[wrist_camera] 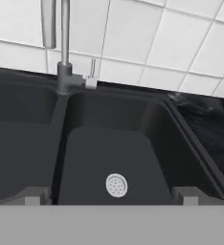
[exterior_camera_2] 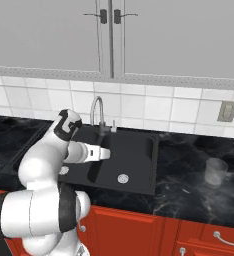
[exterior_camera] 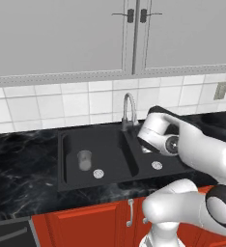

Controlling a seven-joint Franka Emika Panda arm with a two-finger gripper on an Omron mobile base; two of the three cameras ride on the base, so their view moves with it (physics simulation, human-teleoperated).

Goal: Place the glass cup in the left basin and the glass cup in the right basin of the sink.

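The two-finger gripper (wrist_camera: 111,196) hangs with its light grey tips spread wide and nothing between them, above the black rectangular right basin (wrist_camera: 133,153) with its round silver drain (wrist_camera: 116,185). 1 clear glass cup (exterior_camera: 84,160) stands upright in the left basin (exterior_camera: 93,157). Another clear glass cup (exterior_camera_2: 215,171) stands on the black marbled counter (exterior_camera_2: 189,195), well right of the black double-bowl sink (exterior_camera_2: 151,165). The curved chrome tap (exterior_camera: 128,108) rises behind the divider.

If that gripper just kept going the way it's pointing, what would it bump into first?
Most likely the floor of the right basin, near its silver drain. The open gripper points down into that bowl with nothing between, though depth is hard to judge.
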